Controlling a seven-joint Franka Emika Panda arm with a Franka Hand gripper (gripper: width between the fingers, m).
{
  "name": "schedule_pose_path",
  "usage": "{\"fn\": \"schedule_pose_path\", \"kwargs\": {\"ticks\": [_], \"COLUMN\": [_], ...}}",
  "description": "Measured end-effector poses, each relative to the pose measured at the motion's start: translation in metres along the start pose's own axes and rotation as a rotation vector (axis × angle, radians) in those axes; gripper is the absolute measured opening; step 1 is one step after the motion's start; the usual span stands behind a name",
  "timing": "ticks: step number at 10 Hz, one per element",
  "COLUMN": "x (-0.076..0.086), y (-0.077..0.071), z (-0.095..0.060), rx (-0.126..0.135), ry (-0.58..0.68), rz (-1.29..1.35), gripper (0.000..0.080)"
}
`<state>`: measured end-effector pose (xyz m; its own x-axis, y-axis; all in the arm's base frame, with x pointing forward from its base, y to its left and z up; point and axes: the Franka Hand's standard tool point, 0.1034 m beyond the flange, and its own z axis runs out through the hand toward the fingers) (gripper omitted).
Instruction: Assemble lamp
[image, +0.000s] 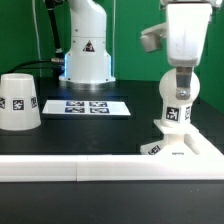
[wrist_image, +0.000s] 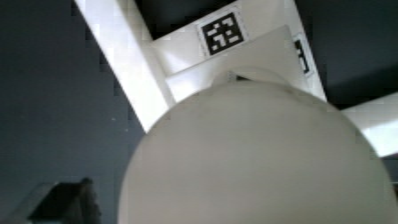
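Lamp assembly, and the bulb (image: 179, 100) is seen standing upright on the base (image: 185, 152), over at four o'clock in the exterior view, tucked against the border rail (image: 70, 167). The shade (image: 19, 102) is parked well apart at nine o'clock, not yet fitted, with the marker board (image: 88, 106) lying between the two at about the centre of the table.

The gripper (image: 182, 72) is held directly above the bulb, and its fingers are spread fully apart; nothing is clamped. In the wrist view the bulb's rounded head (wrist_image: 258, 155) fills the picture, with the base (wrist_image: 196, 45) and its tag seen beyond it, so the hand is judged to be very close over the bulb.

Now the risks. Whether the bulb is fully seated cannot be told from here. If it is only loosely seated, a brush from a finger could tip it or knock it out of the socket. If the arm is lifted off-axis, the smooth ball head could be caught and the light base dragged away from the rail. Should a closing be attempted on that rounded top, a slip is likely.
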<state>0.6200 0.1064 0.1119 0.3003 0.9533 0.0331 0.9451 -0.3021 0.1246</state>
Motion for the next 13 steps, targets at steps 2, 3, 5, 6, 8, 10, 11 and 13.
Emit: {"fn": "schedule_pose_path", "kwargs": {"ticks": [2,3,5,6,8,10,11,13], "x": [-0.001,-0.003,-0.006,-0.007,-0.007,-0.007,-0.009,-0.014], "y": [0.001,0.001,0.002,0.003,0.003,0.003,0.003,0.003], "z": [0.000,0.000,0.001,0.001,0.001,0.001,0.001,0.001], "rx": [-0.007,-0.008,-0.008,-0.007,-0.007,-0.007,-0.007,-0.014], "ry": [-0.010,-0.016,-0.017,-0.017,-0.017,-0.017,-0.018,-0.011], "rz": [-0.100,-0.157,-0.142,-0.139,-0.139,-0.121,-0.097,0.107], "gripper": [0.0698,0.0698,0.0698,0.0698,0.0574,0.0576,0.0576,0.0576]}}
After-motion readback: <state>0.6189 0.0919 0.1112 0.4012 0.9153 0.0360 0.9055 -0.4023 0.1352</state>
